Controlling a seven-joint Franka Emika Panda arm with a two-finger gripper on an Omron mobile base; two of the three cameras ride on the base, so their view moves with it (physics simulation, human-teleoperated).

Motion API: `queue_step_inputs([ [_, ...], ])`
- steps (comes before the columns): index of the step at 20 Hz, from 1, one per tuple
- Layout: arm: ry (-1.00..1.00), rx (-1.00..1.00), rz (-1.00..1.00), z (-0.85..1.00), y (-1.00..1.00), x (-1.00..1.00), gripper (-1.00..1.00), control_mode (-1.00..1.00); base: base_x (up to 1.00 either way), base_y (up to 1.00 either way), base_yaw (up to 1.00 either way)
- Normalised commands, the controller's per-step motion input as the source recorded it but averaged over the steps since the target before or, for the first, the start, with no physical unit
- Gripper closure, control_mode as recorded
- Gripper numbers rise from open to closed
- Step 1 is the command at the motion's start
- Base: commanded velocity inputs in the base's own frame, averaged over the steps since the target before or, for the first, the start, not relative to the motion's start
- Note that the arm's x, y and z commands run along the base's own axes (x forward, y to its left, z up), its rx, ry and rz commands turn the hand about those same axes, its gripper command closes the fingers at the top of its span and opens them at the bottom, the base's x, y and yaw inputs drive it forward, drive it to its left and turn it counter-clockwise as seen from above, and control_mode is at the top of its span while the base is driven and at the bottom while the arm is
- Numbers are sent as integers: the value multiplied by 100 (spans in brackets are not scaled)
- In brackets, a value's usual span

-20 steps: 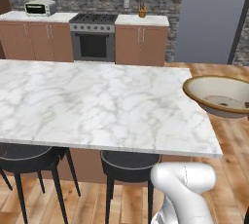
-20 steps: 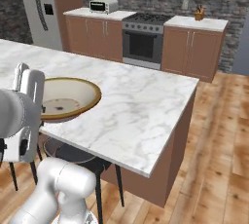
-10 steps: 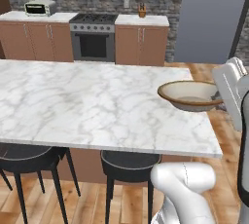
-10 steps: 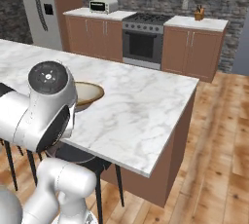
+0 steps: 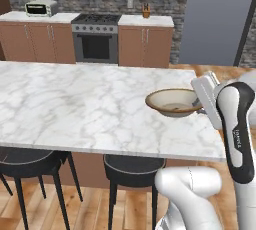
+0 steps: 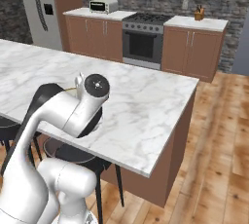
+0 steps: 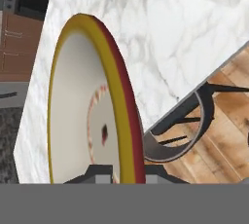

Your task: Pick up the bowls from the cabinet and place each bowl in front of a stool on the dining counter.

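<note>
Step in hand: the shallow beige-tan round bowl with the darker rim (image 5: 173,102) is being carried over the long white-grey veined marble counter (image 5: 75,104) — the placing step for this bowl, it seems.
Claw: the claw (image 7: 115,174) is closed tight on the bowl's rim, as seen in the hand view, where the rim stands between the two dark tips.
Where the bowl is: in the left base view it is held level, near the right end of the counter and about midway between the far and near edges. Whether it is touching the marble or just above it cannot be told.
Stool: a round black stool (image 5: 134,164) stands under the near edge, a little to the left of the bowl.
Next move: the bowl probably needs to be lowered flat onto the marble in front of that stool, and then the claw opened — gently, so the bowl is not tipped by the rim.
What has changed: half a second ago the bowl was further right, past the counter's right end. It has since been brought left and nearer to the stool. The arm has swung across with it.
</note>
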Motion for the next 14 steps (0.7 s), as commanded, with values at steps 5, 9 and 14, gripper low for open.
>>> queue_step_inputs([
  [5,0,-1,0,-76,1,100,100,-100,0,0,0],
  [9,6,0,0,-100,4,85,100,-100,0,0,0],
  [14,0,0,2,-88,34,71,100,-100,0,0,0],
])
